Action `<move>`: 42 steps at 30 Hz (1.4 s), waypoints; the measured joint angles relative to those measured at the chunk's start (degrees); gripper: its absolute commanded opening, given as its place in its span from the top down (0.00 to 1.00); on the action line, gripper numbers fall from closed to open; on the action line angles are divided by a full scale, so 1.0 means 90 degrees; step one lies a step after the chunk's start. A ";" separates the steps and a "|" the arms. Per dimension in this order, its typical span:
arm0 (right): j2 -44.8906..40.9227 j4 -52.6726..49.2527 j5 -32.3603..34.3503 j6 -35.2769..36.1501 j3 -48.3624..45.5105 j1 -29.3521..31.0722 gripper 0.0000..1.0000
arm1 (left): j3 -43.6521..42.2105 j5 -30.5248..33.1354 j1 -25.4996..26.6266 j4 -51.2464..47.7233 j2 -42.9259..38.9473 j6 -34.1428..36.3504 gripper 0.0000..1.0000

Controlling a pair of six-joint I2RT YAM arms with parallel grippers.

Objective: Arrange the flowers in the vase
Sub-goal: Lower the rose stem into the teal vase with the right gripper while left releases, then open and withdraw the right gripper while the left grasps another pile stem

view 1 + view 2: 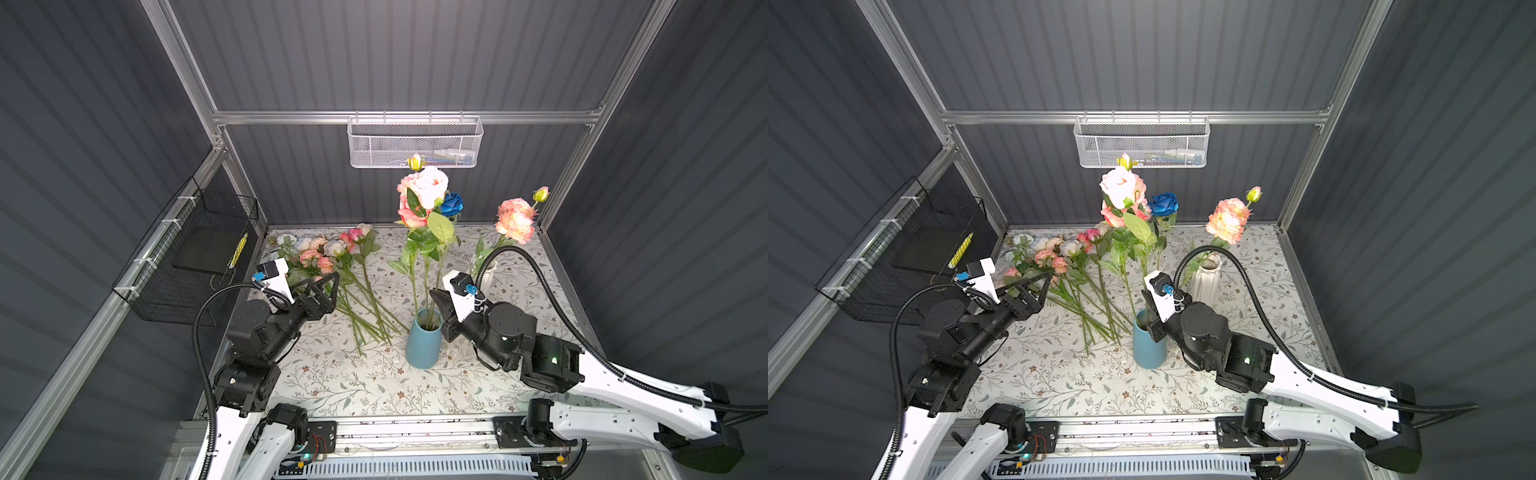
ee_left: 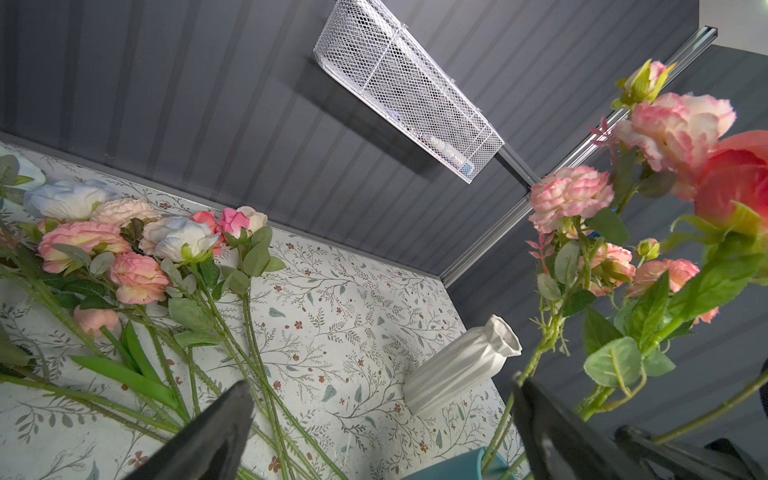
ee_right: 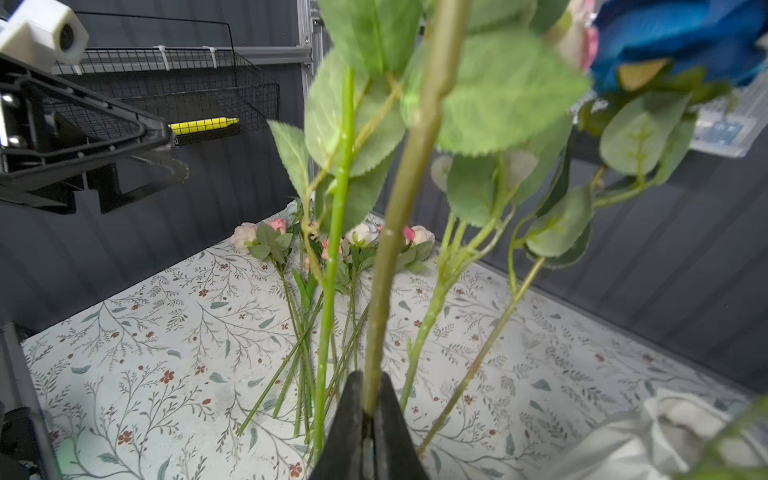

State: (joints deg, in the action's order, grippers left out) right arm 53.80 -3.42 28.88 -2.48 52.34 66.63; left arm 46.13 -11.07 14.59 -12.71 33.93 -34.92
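Observation:
A teal vase (image 1: 423, 343) (image 1: 1148, 345) stands mid-table with several flowers (image 1: 424, 189) upright in it: pink and cream roses and a deep blue rose (image 1: 1163, 203). My right gripper (image 1: 441, 297) (image 3: 370, 395) hovers just above the vase's mouth, shut on an olive-green flower stem (image 3: 399, 249) that runs down into the vase. Several loose flowers (image 1: 324, 255) (image 2: 137, 274) lie on the table at the back left, stems pointing toward the vase. Over their stems, my left gripper (image 1: 329, 282) (image 2: 382, 386) stands wide open with nothing between its fingers.
A white ribbed vase (image 1: 489, 271) (image 2: 461, 370) with peach blooms (image 1: 515, 220) stands at the back right, behind my right wrist. A white mesh basket (image 1: 413, 143) hangs on the back wall. A black wire basket (image 1: 195, 253) with a yellow marker hangs on the left wall.

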 measured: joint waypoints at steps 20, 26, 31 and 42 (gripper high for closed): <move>-0.1290 -0.0593 -0.0508 -0.1921 -0.1003 0.0000 0.35 | -0.0476 0.0100 0.0000 0.0019 0.0746 -0.0175 0.01; -0.1396 -0.0699 -0.0607 -0.2042 -0.1005 -0.0002 0.34 | -0.0478 0.0138 0.0000 -0.0041 0.1702 -0.0148 0.32; -0.1423 -0.0794 -0.0617 -0.2064 -0.1005 0.0000 0.34 | -0.0481 0.0165 0.0000 0.0002 0.2786 -0.0066 0.40; -0.1528 -0.0867 -0.0612 -0.2113 -0.1027 0.0000 0.34 | -0.0330 0.0318 0.0044 0.0901 0.4826 0.0005 0.54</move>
State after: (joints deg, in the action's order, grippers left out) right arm 40.05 -11.22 23.38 -21.50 43.09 66.63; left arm 43.16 -8.21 14.98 -4.60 77.36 -34.87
